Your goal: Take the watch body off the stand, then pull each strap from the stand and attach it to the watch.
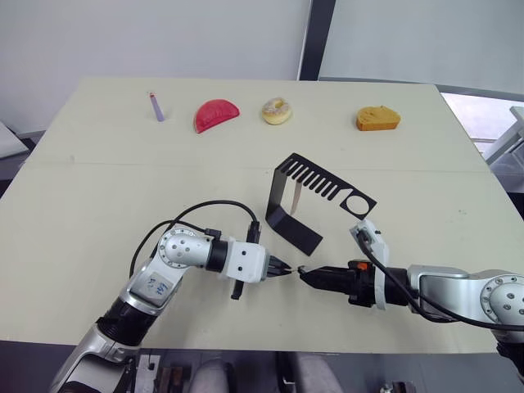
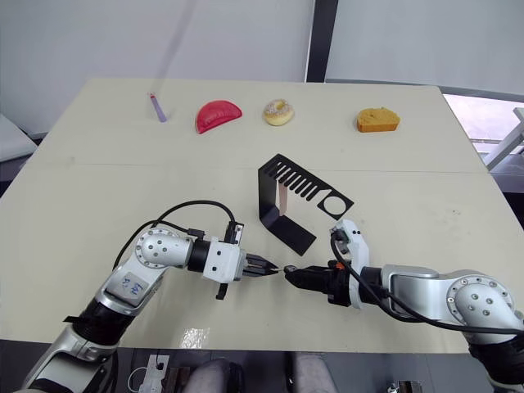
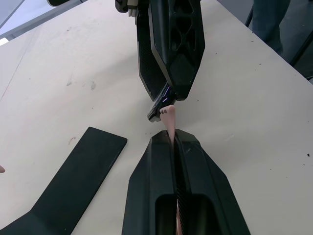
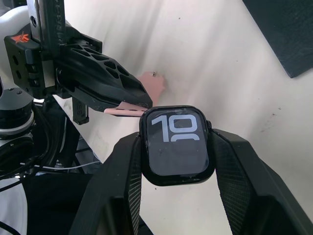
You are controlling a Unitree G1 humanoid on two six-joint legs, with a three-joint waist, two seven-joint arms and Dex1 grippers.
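Left hand (image 1: 281, 268): pinches one pink strap (image 3: 168, 117) flat between its fingers, tip poking out.
Right hand (image 1: 304, 273): holds the watch (image 4: 177, 144) by its sides, screen showing white digits.
Meeting spot: the two hands point at each other at 6 o'clock on the counter (image 1: 98, 196); strap tip touches the watch edge.
Stand (image 1: 304, 201): near the middle, just past the hands toward 12 o'clock.
Other strap (image 1: 294, 196): hangs from the stand's slotted arm.

The stand (image 1: 315, 196) sits mid-table (image 1: 98, 180), behind the two pincers meeting tip to tip.
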